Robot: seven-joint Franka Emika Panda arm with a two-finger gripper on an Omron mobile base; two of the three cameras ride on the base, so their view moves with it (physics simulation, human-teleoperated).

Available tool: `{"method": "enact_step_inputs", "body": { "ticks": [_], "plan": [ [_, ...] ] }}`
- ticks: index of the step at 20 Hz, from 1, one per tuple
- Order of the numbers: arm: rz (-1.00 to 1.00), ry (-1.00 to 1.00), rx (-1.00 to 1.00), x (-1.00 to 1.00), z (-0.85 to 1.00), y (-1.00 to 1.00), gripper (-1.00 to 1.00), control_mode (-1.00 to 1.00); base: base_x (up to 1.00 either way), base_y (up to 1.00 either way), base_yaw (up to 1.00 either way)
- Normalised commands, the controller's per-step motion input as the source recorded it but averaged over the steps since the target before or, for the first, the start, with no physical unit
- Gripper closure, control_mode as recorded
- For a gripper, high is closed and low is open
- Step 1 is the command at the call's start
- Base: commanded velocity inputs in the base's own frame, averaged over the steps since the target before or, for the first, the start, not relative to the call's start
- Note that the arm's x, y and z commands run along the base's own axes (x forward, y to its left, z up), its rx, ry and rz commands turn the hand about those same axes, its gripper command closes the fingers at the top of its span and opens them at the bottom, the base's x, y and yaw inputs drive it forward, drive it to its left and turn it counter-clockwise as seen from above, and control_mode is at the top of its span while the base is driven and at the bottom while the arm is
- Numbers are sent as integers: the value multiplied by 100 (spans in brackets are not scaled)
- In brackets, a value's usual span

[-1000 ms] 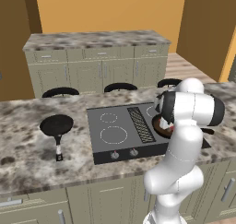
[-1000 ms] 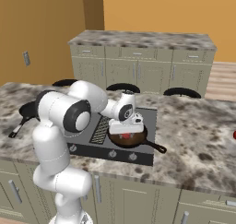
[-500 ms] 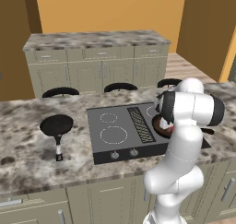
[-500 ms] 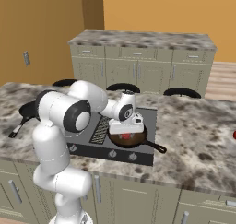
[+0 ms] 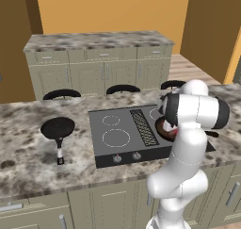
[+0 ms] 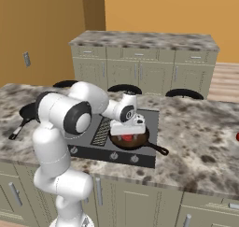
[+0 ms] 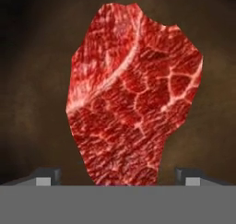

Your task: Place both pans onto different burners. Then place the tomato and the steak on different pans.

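Note:
The brown pan sits on a right-hand burner of the dark cooktop, its black handle pointing toward the counter's front right. The steak lies flat on the pan's brown floor and shows as a red patch. My gripper hangs just above it, open, the fingertips clear of the meat on both sides. My hand hovers low over the pan. The all-black pan rests on the counter left of the cooktop. The tomato is a red sliver at the far right edge.
Two white burner circles lie bare on the cooktop's left half, beside the ribbed centre strip. Knobs line its front edge. Dark stool tops stand behind the granite island.

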Motion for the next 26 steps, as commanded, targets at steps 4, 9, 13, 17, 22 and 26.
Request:
{"method": "enact_step_inputs", "body": {
  "ticks": [4,9,13,17,22,26],
  "plan": [
    [-12,-7,-2,-25,66,53,-100,-100,0,0,0],
    [-16,-2,0,-28,71,48,-100,-100,0,0,0],
    [-16,0,0,-25,50,56,-100,-100,0,0,0],
    [-12,0,0,-19,32,73,-100,-100,0,0,0],
    [-5,0,0,-12,13,73,-100,-100,0,0,0],
    [0,0,0,-3,0,61,-100,-100,0,0,0]
  ]
}}
